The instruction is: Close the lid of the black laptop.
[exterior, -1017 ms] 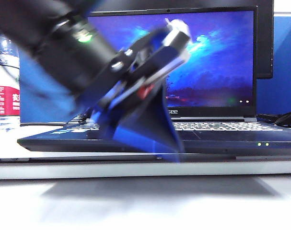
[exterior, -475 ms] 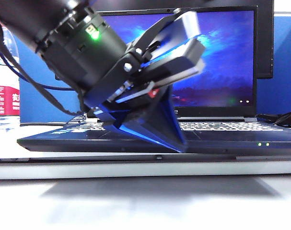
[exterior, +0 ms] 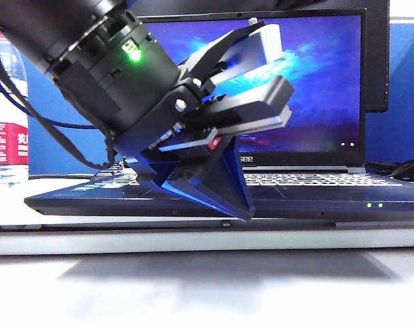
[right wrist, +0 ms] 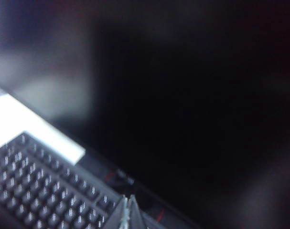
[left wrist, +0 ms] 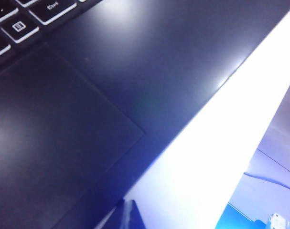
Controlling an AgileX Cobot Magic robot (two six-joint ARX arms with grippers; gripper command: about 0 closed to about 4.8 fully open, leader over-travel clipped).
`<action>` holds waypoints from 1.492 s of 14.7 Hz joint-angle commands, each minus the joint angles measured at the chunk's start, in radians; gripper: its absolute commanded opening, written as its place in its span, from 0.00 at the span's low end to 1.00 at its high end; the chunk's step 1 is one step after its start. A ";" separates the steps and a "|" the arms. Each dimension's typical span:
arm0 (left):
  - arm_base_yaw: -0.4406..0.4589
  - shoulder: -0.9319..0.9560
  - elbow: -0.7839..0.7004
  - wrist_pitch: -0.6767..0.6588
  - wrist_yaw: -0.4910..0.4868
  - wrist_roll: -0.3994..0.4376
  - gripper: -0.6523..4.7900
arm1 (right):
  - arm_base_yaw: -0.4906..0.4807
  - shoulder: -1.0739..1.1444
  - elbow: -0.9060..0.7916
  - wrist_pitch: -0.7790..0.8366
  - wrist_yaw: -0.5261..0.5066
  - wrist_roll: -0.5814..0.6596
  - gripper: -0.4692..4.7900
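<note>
The black laptop (exterior: 316, 194) sits open on the table, its lid (exterior: 316, 75) upright with the blue wallpaper lit. My left gripper (exterior: 243, 212) reaches in from the left and points steeply down at the laptop's front edge, in front of the screen. In the left wrist view its fingertips (left wrist: 128, 213) are pressed together over the palm rest edge, beside the touchpad (left wrist: 54, 138). Nothing is held. My right gripper (right wrist: 128, 209) is shut too, hovering over a black keyboard (right wrist: 39, 186); only a dark bit of it shows at the top edge of the exterior view.
A water bottle (exterior: 5, 122) stands at the far left. A larger black monitor (exterior: 377, 68) rises behind the lid, and cables (exterior: 406, 167) lie at the right. Two green LEDs (exterior: 374, 204) glow on the laptop's front edge. A dark panel (right wrist: 197, 95) fills the right wrist view.
The left arm has stopped blurring and settled, its fingertips shifting slightly left along the laptop's front edge. The lid stands at the same angle.
</note>
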 commanded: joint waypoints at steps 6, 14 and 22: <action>0.005 -0.002 0.003 0.028 -0.054 -0.001 0.15 | 0.068 0.014 0.019 -0.270 0.032 -0.100 0.08; 0.005 -0.002 0.003 0.028 -0.056 0.000 0.15 | 0.069 -0.021 0.019 -0.548 0.026 -0.105 0.08; 0.005 -0.002 0.002 0.019 -0.052 -0.001 0.15 | 0.155 -0.037 0.019 -0.715 -0.035 -0.106 0.08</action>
